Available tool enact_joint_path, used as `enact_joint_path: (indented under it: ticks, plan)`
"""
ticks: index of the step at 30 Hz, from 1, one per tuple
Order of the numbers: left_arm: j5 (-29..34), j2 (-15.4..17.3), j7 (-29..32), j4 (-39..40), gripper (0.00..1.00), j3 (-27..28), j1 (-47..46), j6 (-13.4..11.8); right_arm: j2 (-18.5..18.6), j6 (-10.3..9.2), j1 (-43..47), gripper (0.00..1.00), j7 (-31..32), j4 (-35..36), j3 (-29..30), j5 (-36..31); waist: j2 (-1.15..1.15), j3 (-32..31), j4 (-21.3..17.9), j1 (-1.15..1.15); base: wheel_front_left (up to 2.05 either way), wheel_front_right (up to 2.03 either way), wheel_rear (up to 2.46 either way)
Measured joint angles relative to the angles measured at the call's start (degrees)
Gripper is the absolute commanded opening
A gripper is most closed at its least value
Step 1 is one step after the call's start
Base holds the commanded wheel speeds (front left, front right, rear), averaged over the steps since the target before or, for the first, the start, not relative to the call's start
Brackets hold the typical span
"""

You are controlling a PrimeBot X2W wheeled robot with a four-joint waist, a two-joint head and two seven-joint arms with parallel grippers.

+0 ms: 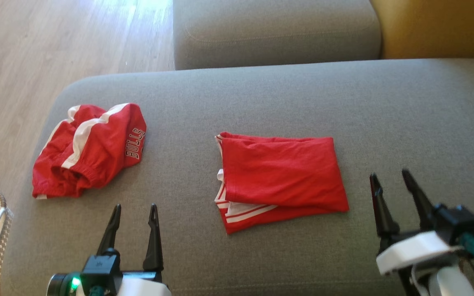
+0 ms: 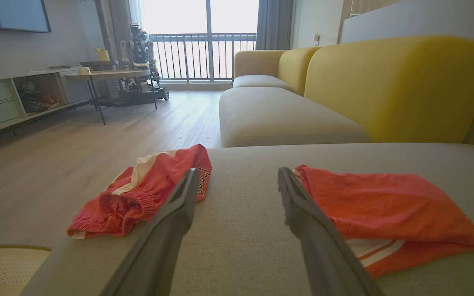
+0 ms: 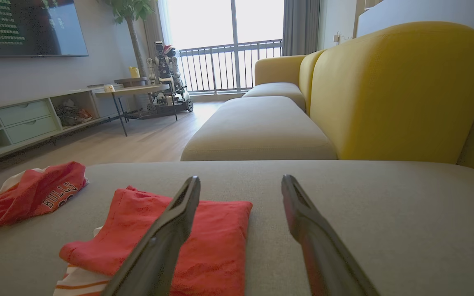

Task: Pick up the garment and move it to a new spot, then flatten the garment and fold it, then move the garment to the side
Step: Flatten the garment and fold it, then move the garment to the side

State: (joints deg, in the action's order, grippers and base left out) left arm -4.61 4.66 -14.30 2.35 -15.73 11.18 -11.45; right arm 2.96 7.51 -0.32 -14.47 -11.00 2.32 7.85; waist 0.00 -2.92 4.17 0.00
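Since the garment (image 1: 282,172) lies as a neat red rectangle in the middle of the cushion (image 1: 261,94), white-striped edges tucked under on the side toward the cushion's left end, the folding looks done to me. What is left, I'd say, is carrying it to the side.

That move calls for a grip that takes every layer at once. I would go in low along the cushion, with a finger sliding under the stack, so the fold does not fall open on the lift. Room has to be found too: a crumpled pair of shorts (image 1: 89,148) already sits at the cushion's left end, while the right end is bare.

Both hands are free. The left gripper (image 1: 135,206) hangs over the cushion's near edge, between shorts and garment, fingers spread wide, holding and touching nothing. The right gripper (image 1: 389,173) hangs over the near edge toward the cushion's right end, just past the garment's right border. Its fingers are parted just as wide, with only bare cushion between them.
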Motion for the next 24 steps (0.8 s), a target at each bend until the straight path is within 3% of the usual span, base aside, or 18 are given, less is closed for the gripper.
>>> enact_joint_path:
  ticks: [10,24]
  plan:
    - [0.0,0.0,0.0,-0.8,1.00,1.1,2.7,1.9,-0.3,0.00,3.4,1.00,0.0,0.1,-1.6,-1.0,0.00,-1.8,0.4,0.00,0.00,0.00,0.00]
    - [0.5,-0.2,0.0,-1.1,1.00,2.9,2.8,2.5,-0.4,0.00,4.8,1.00,0.0,0.0,-2.2,-1.0,0.00,-2.1,1.2,0.00,0.00,0.00,0.00]
